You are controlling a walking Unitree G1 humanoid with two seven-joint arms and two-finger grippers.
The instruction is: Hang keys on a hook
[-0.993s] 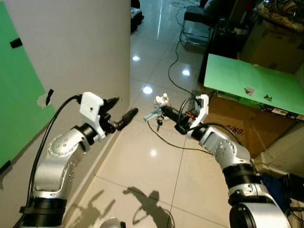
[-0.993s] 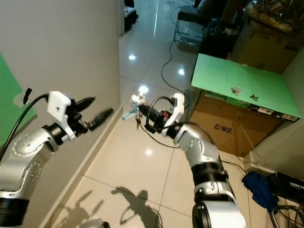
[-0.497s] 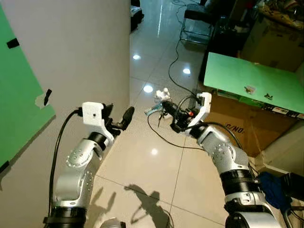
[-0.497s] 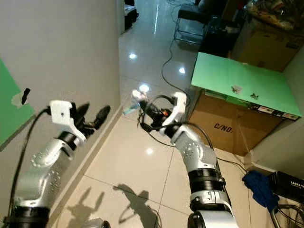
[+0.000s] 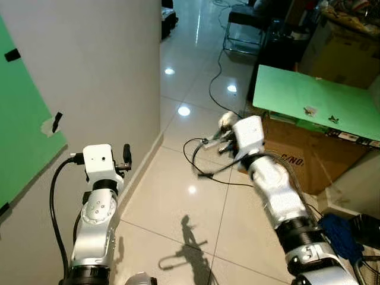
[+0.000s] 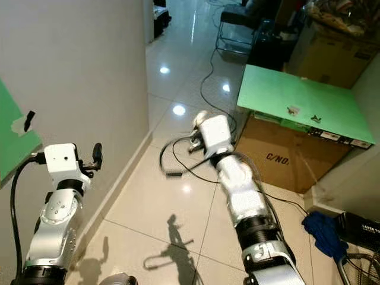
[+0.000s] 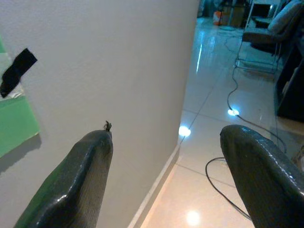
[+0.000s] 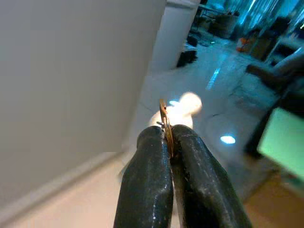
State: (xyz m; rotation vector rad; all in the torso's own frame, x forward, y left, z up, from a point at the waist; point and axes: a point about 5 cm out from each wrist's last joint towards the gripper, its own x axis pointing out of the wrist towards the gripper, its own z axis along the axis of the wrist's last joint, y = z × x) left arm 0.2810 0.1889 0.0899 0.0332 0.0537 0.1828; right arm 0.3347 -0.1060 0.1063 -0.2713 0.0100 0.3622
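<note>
A humanoid robot is standing in a tiled hallway beside a pale grey wall, both silver arms raised in front of it.

The right gripper is clenching a thin brass-coloured key ring or key edge between its two black fingertips, with a blurred white fob showing just beyond. In the head views the right arm is smeared by motion, and the keys are sitting at its tip, out over the floor and well apart from the wall.

The left gripper is hanging spread wide with nothing between its fingers, pointing along the wall. A tiny dark speck on the wall may be the hook; it is too small to tell.

Risks, as a judgement: the pinch is holding only a thin metal edge, so a fast swing could be twisting the keys loose and dropping them on the tiles. The hook looks very small, so the ring may be missing it or scraping the wall. A black cable is looping near the right arm and could be snagging.
</note>
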